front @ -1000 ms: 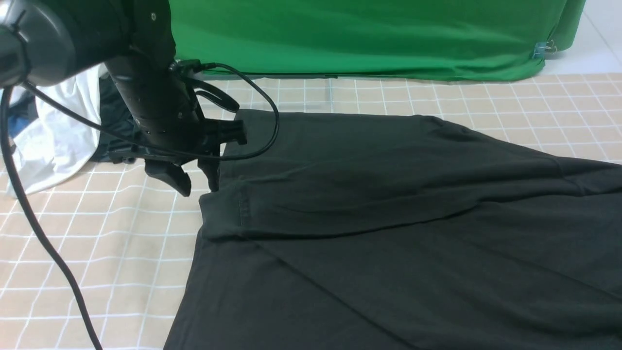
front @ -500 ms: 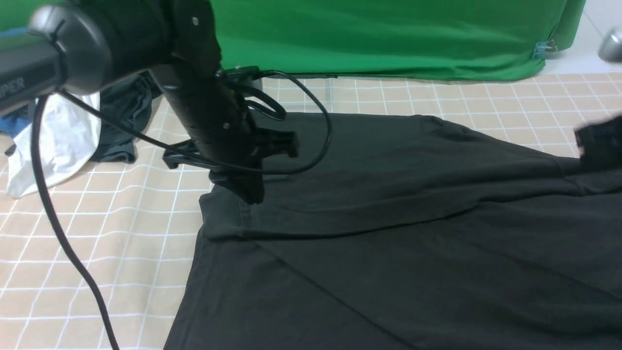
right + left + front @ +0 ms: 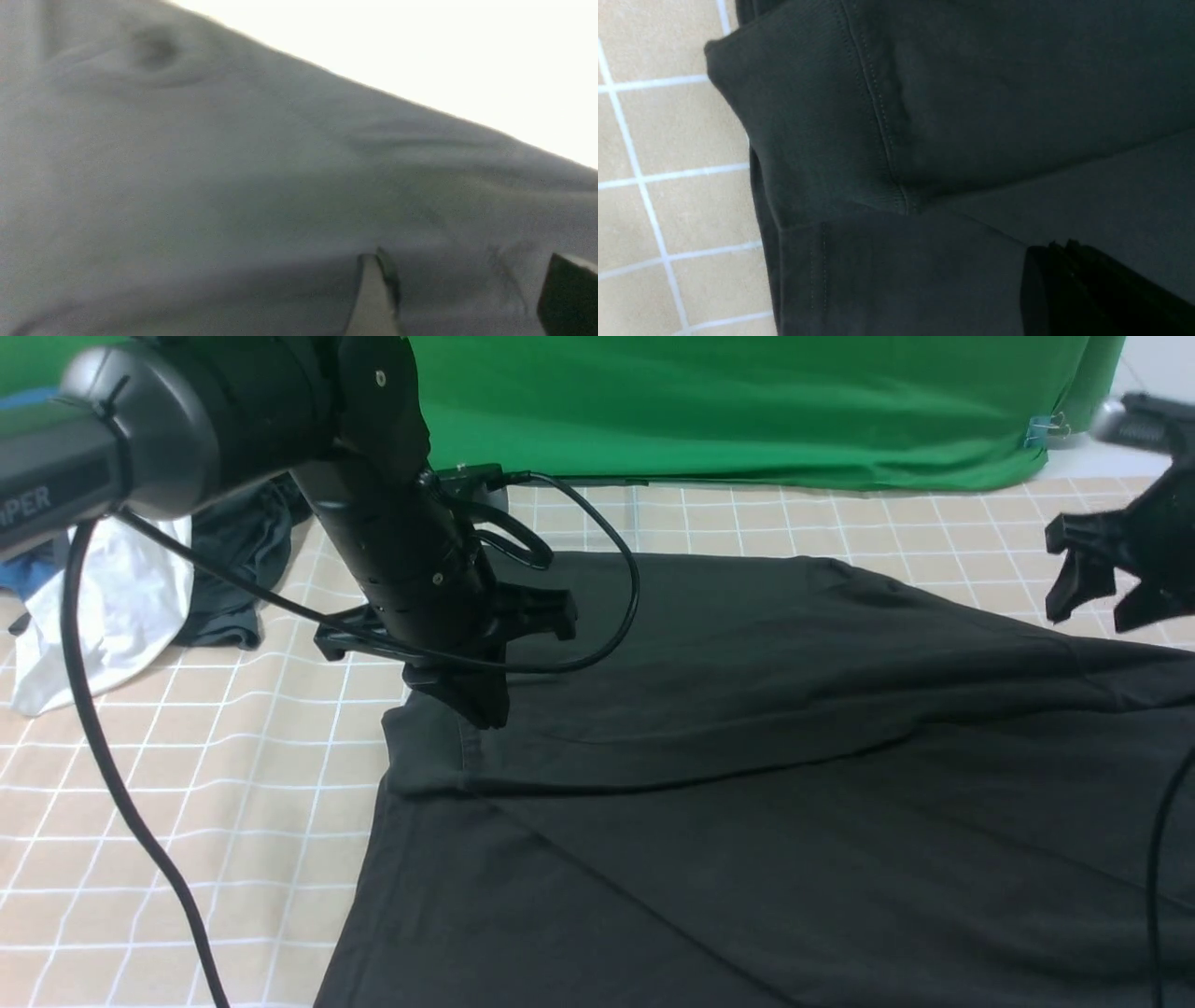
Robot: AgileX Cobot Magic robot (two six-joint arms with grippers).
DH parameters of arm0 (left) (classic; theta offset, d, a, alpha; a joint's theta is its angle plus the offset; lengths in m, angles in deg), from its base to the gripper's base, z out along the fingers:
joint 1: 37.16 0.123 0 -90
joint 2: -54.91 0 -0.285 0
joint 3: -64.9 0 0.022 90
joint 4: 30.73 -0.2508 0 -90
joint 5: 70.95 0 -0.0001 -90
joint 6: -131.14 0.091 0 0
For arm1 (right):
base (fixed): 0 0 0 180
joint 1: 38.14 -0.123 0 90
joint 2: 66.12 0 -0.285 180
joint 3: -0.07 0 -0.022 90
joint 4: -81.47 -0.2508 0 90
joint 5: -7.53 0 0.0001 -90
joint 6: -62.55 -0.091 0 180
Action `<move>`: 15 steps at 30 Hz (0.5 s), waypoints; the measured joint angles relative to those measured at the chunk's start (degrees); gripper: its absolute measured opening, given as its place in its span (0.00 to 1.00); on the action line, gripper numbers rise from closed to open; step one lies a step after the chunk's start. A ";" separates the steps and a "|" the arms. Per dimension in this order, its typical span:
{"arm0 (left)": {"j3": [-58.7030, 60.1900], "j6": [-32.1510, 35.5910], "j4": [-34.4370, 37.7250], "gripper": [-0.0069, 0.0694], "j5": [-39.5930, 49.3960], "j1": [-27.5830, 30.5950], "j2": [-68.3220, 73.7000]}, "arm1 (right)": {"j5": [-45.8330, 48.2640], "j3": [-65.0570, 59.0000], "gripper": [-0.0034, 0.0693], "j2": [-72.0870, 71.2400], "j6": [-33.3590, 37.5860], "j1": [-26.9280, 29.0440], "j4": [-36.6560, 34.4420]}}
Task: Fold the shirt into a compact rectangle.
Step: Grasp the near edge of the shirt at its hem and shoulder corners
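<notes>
Black and pressed together, the left fingers (image 3: 481, 705) hover tip-down above the sleeve of the one shirt (image 3: 747, 756); no cloth is pinched. The twin stitch rows of the sleeve hem (image 3: 808, 121) are made out only in the left wrist view. The right fingers (image 3: 1074, 579) are held spread and empty near the shirt's right edge. The shirt is laid flat across the checked worktop (image 3: 187, 821). Only in the front view are one white garment (image 3: 103, 607), one dark grey garment (image 3: 233, 607) and one green backdrop (image 3: 747, 411) seen.
</notes>
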 joint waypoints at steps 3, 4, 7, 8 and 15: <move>0.00 0.00 0.00 0.11 0.00 0.00 0.00 | -0.25 1.54 0.73 3.64 -0.35 0.13 0.01; 0.00 0.00 0.00 0.11 0.00 0.00 0.00 | -0.67 2.09 0.73 5.22 -0.35 0.05 -0.04; 0.00 0.00 -0.26 0.11 0.00 0.00 0.00 | -1.90 2.79 0.73 7.67 -0.35 -0.29 -0.04; 0.00 0.00 -0.67 0.11 0.00 0.00 0.00 | -2.42 2.91 0.70 8.22 -0.35 -0.29 0.03; 0.00 0.00 -1.57 0.11 -0.16 0.00 -0.05 | -4.28 4.44 0.14 9.11 1.84 -0.31 0.78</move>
